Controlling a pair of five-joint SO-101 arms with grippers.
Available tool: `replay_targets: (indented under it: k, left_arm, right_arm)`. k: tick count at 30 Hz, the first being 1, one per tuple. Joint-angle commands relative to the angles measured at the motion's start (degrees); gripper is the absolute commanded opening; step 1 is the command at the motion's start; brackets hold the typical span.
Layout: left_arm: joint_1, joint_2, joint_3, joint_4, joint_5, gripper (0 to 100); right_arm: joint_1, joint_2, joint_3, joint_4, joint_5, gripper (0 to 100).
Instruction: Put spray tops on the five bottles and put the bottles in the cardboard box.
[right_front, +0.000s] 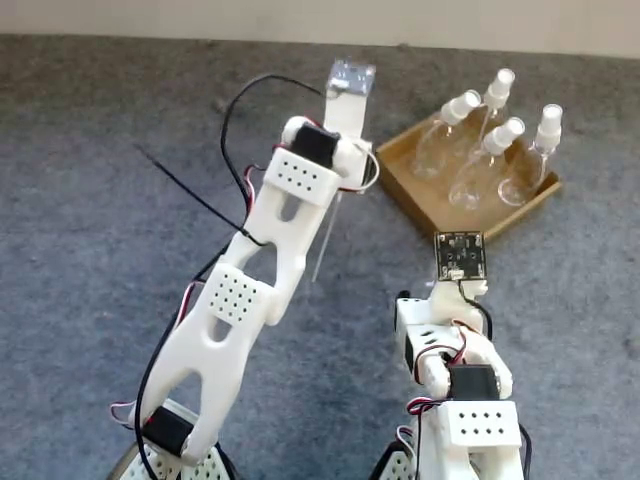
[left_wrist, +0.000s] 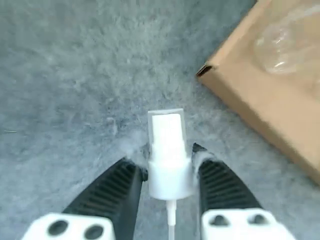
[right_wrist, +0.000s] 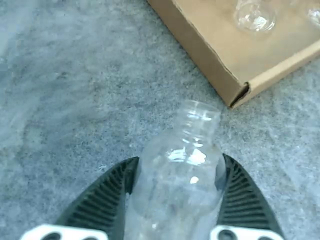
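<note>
Left gripper (left_wrist: 167, 159) clamps white spray top (left_wrist: 169, 150), dip tube trailing; right gripper (right_wrist: 177, 172) grips clear uncapped bottle (right_wrist: 180, 190), cardboard box (right_wrist: 220, 75) just beyond.

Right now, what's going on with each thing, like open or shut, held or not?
Left gripper: shut on the spray top.
Right gripper: shut on the open bottle.
Open bottle: no top on yet.
Four capped bottles: inside the cardboard box.
</note>
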Motion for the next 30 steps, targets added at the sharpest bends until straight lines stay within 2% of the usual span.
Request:
replay_targets:
  k: [1,12,16,18,24,30]
  left_arm:
    - [0.0,-12.3,-3.0,3.6,0.3,0]
    - [-0.2,-29.1,-2.4,6.2,-0.4,0]
    - [-0.2,-35.4,0.0,6.3,-12.2,0]
    - [-0.2,-39.3,3.4,6.3,-14.4,0]
    - [-0.1,-54.4,22.1,6.2,-14.6,0]
    - [-0.1,-70.3,39.2,5.7,-14.8,0]
  right_arm:
    - [-4.3,-0.8,-0.2,-1.3,-0.5,15.2]
    - [-11.0,-0.8,-0.7,-1.3,-0.2,15.2]
    - [-13.3,-0.8,-0.8,-1.4,-0.2,15.2]
    - [-14.5,-0.8,-0.8,-3.3,-0.2,15.2]
    - [-16.2,-0.8,-0.3,-17.2,-0.3,15.0]
    - [-19.4,-0.8,-0.2,-18.4,-0.5,15.0]
